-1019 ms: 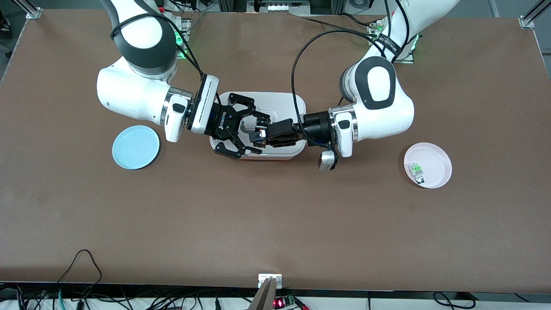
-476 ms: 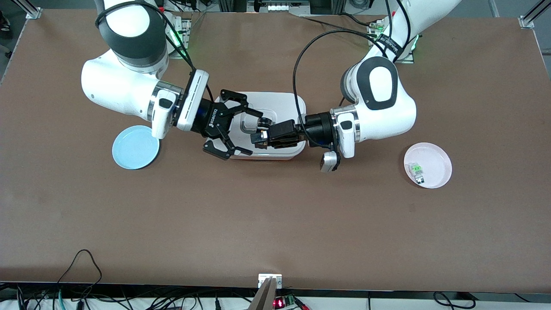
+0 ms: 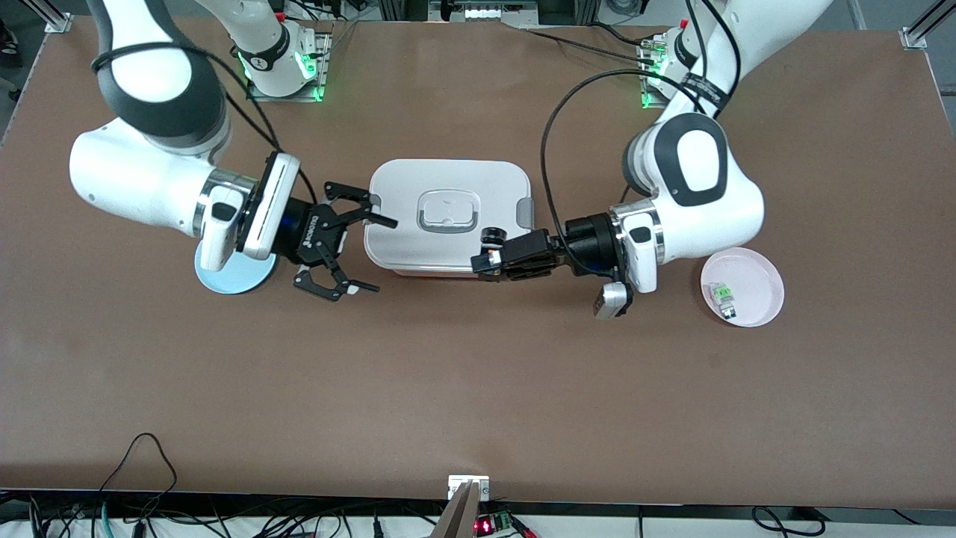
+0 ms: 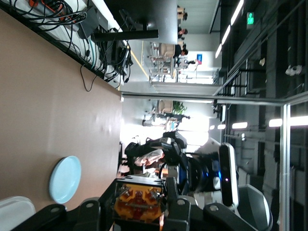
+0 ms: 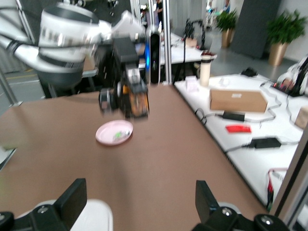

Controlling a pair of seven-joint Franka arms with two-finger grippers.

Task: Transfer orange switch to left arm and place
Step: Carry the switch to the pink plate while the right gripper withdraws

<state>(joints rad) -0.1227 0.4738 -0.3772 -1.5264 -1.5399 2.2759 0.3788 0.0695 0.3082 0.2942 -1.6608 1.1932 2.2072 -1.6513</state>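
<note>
The orange switch is clamped in my left gripper, which is shut on it over the corner of the box that faces the front camera and the left arm's end. The switch's dark cylindrical end sticks out of the fingers. My right gripper is open and holds nothing. It hangs over the table beside the box's end toward the right arm, apart from the switch. The right wrist view shows the held orange switch farther off. The white lidded box lies between the two grippers.
A blue plate lies partly under the right arm's wrist. A pink plate toward the left arm's end holds a small green and clear switch. Cables run along the table's near edge.
Both grippers have drawn apart from over the box. The right one went back toward the right arm's end, still open. The left one went toward the left arm's end, keeping the switch.
</note>
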